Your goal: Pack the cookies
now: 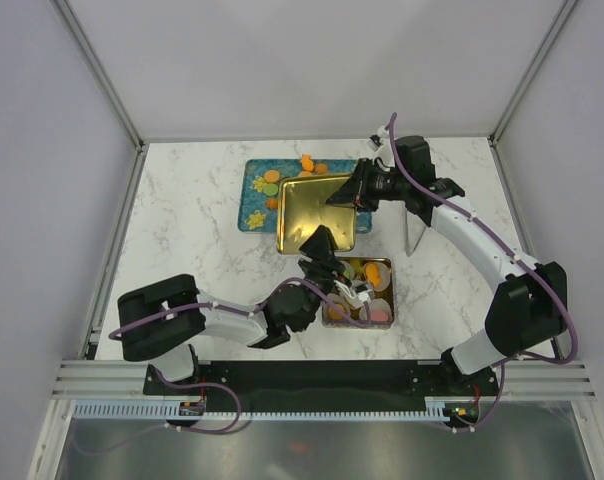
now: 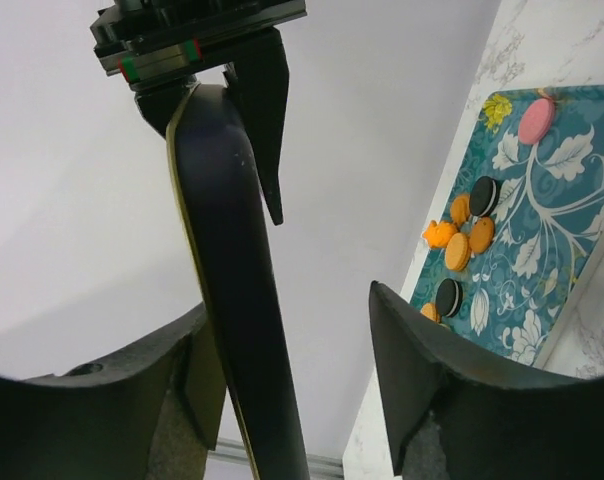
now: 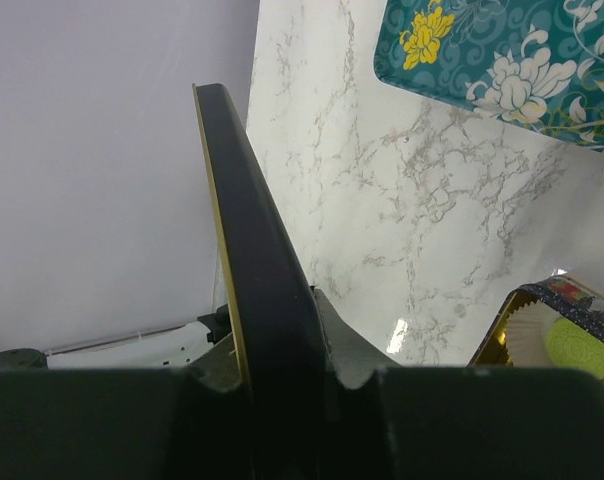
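Two-arm hold on a tin lid during cookie packing. The right gripper (image 3: 272,372) has its fingers pressed onto one edge of the gold lid (image 3: 250,250), which rises edge-on from the jaws in the right wrist view. The left gripper (image 2: 285,300) stands spread at the adjacent edge. In the left wrist view the lid (image 2: 222,200) passes between its fingers (image 2: 432,370), close against one and apart from the other; contact cannot be told.

In the top view the lid (image 1: 317,210) runs from the right gripper (image 1: 354,192) at its right side to the left gripper (image 1: 320,248) at its near corner, gold face up, above the table (image 1: 202,220). The open tin (image 1: 391,300) lies just nearward of the lid, beside the left gripper, with cookies (image 1: 372,272) in its paper cups (image 3: 527,330). More cookies (image 1: 307,163) lie on the teal tray (image 1: 254,190), partly under the lid's far edge.

Judgement: the lid hangs on the right gripper alone. Any transfer turns on the left fingers closing across the lid's thickness. The left arm is nearer the tin, the right nearer the tray.
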Robot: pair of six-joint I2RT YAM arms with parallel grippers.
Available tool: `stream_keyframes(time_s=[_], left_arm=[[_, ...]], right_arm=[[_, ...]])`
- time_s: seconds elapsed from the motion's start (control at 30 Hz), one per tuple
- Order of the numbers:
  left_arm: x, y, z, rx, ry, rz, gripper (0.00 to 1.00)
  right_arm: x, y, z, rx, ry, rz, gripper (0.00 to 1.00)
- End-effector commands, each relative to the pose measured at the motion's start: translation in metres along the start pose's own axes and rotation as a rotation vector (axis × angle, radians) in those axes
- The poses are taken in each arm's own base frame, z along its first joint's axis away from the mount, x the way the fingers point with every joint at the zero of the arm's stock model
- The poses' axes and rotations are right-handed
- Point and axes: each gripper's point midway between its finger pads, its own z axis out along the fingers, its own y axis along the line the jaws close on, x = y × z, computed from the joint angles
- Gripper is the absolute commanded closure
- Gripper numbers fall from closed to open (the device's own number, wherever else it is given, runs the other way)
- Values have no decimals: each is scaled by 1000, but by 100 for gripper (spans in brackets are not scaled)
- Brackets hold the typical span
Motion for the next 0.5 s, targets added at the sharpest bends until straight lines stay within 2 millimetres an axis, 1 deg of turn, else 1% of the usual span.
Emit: stream_keyframes(time_s=[0.0,0.03,0.13,0.2,0.23,0.3,0.33,0.4,0.43,0.47], left_arm=[[-5,85,-1,-323,-31,-161,41],[-6,91,0,-341,-28,-175,48],[-1,101,0,-384,-9,-203,57],[-2,103,1,-388,-13,-208,60],[-2,102,2,-388,-11,-200,65],[-3,102,4,-388,-11,-198,70],[-3,102,4,-392,-11,-204,76],[-3,103,4,-393,-3,-217,84],[-2,104,5,-396,2,-229,93],[-1,104,5,-398,12,-237,97]], right_arm=[[-2,14,-11,-31,-23,-45,94],[0,11,-11,-24,-21,-49,94],[2,6,-10,-12,-19,-47,94],[3,3,-10,-3,-23,-50,92],[4,1,-9,2,-21,-49,92],[5,-1,-10,6,-22,-55,89],[5,-2,-10,11,-23,-58,88],[3,-1,-12,17,-35,-73,83],[1,-2,-13,28,-47,-78,81],[0,-3,-14,36,-52,-82,76]])
